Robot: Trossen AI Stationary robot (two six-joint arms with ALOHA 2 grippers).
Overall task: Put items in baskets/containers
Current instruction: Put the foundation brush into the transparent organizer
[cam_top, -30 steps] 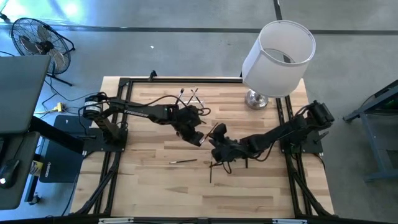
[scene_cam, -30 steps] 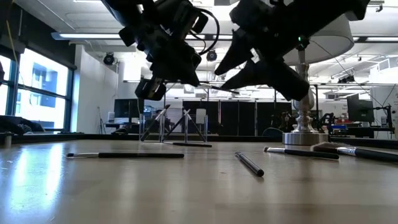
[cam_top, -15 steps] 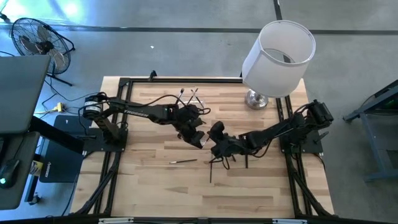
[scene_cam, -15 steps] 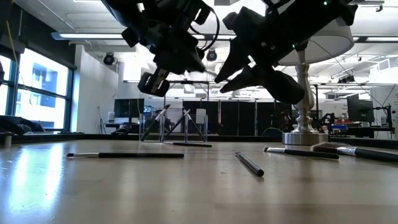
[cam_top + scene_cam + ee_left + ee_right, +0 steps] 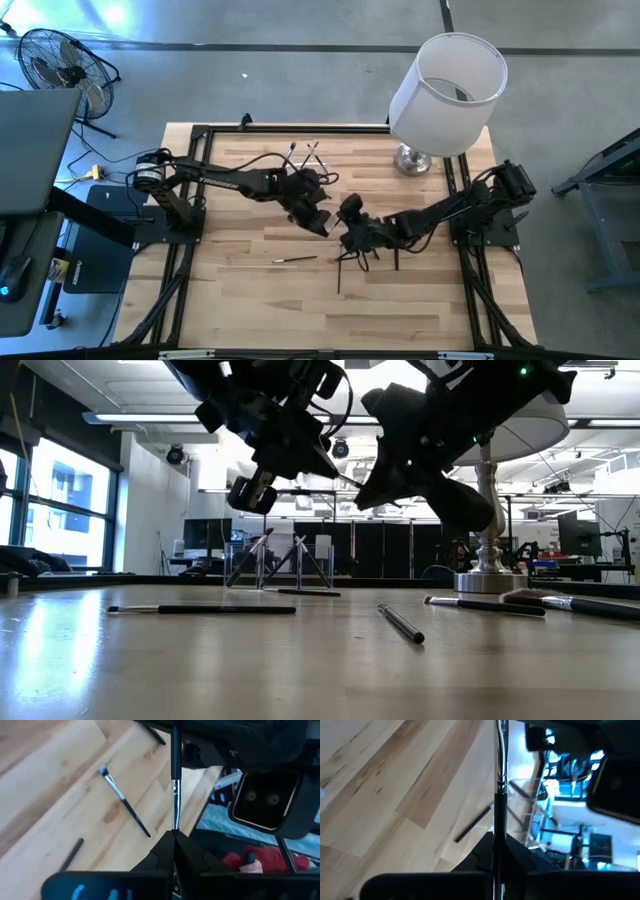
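The table [image 5: 250, 300] is made of light wooden planks with a black metal frame along its edges. I take the clear holder [image 5: 305, 157] as the landmark; it stands near the far edge of the table and some brushes already stand inside it.

Above the middle of the table, on the near side of the holder, the two grippers meet in the air. The left gripper [image 5: 318, 221] is closed on a slim brush [image 5: 175, 775] with a dark handle and a silver ferrule. The right gripper [image 5: 345, 240] is also closed on this same brush, which passes straight between its fingers in the right wrist view. In the low view the brush is held well above the wood, between the two dark arms.

More brushes lie flat on the table, nearer to the front edge than the holder. One brush [image 5: 295, 259] lies alone toward the left arm's side. A small group of brushes [image 5: 365, 262] lies under the right arm.

To the right of the holder, at the far corner, stands a lamp with a big white shade [image 5: 448, 92] and a silver base [image 5: 412, 159].

Around the table the floor is grey concrete. A black fan [image 5: 62, 62] stands on the floor far to the left of the holder. In the low view the room behind is large, with windows [image 5: 60, 510] on the left side and long ceiling lights.
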